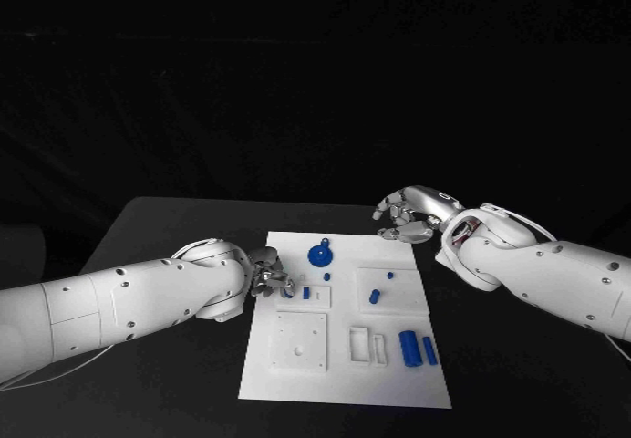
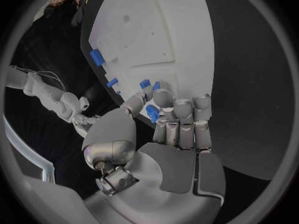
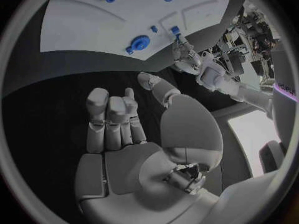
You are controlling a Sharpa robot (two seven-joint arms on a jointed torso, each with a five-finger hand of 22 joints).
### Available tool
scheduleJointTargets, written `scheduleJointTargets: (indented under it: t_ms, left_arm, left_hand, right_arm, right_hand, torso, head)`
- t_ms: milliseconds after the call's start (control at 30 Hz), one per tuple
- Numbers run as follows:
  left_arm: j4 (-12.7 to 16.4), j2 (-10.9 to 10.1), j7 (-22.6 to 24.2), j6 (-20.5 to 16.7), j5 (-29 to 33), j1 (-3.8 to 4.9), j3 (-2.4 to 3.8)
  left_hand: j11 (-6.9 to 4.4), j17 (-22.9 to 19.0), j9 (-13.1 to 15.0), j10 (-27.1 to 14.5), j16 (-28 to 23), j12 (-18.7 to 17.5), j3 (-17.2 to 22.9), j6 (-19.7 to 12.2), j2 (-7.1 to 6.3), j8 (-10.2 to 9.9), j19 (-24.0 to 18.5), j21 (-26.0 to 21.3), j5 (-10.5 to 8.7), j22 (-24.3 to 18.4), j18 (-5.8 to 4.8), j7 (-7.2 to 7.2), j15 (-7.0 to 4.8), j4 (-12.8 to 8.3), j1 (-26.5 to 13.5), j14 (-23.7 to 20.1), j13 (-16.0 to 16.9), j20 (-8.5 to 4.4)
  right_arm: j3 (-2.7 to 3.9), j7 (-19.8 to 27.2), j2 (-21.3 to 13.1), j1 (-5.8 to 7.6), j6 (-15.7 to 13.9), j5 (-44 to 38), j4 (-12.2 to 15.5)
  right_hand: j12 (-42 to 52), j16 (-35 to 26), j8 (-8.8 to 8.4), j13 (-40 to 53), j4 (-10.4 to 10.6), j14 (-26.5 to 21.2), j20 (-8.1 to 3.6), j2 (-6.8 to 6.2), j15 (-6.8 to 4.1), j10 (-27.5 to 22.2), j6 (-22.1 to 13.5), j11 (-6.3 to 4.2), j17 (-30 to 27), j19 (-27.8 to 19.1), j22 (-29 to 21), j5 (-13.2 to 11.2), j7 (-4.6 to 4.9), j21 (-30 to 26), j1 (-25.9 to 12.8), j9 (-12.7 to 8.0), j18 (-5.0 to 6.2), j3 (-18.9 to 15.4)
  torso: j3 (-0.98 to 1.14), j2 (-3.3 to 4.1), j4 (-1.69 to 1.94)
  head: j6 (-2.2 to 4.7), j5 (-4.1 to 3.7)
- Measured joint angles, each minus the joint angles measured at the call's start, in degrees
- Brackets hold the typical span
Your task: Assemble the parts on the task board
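- The black desk [image 1: 171, 219] fills a dark room, with the white task board [image 1: 345, 365] lying at its middle.
- The left hand [image 1: 270, 278] pinches a small blue part [image 2: 152, 113] in its fingers at the board's left edge.
- The right hand [image 1: 411, 212] hangs beyond the far right corner, fingers loosely curled, holding nothing.

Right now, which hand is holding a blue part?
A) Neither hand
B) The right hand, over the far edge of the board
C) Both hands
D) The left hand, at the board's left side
D: the left wrist view shows the left hand pinching a small blue part over the task board, while the right hand hovers over the black table with nothing in it.
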Motion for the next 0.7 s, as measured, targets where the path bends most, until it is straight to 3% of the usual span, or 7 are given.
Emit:
scheduleJointTargets:
  t_ms: [700]
  left_arm:
    - [-0.7,0.6,0.1,-0.8,-2.5,-0.64,0.09]
  left_hand:
    - [-0.22,0.0,0.1,0.4,0.2,0.2,0.1,0.6,0.02,1.3,0.0,0.2,-0.12,0.1,0.0,0.04,0.0,0.0,0.0,0.4,0.1,0.0]
  right_arm:
    - [0.0,0.0,0.0,0.0,0.0,0.0,0.0]
  right_hand:
    - [0.0,0.0,0.0,0.0,0.0,0.0,0.1,0.0,0.0,0.0,0.0,0.0,0.0,-0.1,0.0,0.3,-0.05,0.0,0.0,0.0,0.0,0.0]
  torso:
    - [-0.07,-0.01,0.07]
  head:
    - [-0.2,-0.27]
